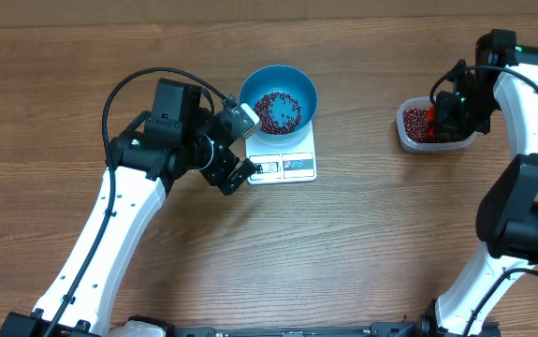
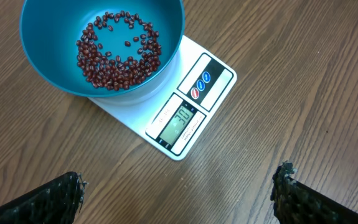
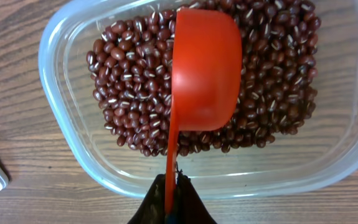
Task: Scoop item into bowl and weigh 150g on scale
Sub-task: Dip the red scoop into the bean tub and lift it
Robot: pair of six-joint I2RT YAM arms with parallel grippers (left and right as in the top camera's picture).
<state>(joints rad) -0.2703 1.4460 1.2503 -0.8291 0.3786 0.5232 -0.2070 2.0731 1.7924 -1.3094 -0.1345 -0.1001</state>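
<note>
The left arm rises nearest the overhead camera. Its left tool hangs with jaws wide and nothing between them, just left of the scale, probably parked there so its wrist camera can watch the display. The right tool is clamped narrow on the thin handle of a red scoop, which it holds over the tub at the right of the tabletop, well apart from the scale. The scoop's smooth back faces the wrist camera; I cannot tell whether its lip is dug into the beans or just above them. The blue bowl sits on the far part of the scale, leaving the buttons and the lit display at the near edge uncovered and readable. The figure is too small to trust here. A thin scatter of beans already lies in the bowl, with blue showing through, so I judge the weighing well short of its target and another scoopful is being fetched.
</note>
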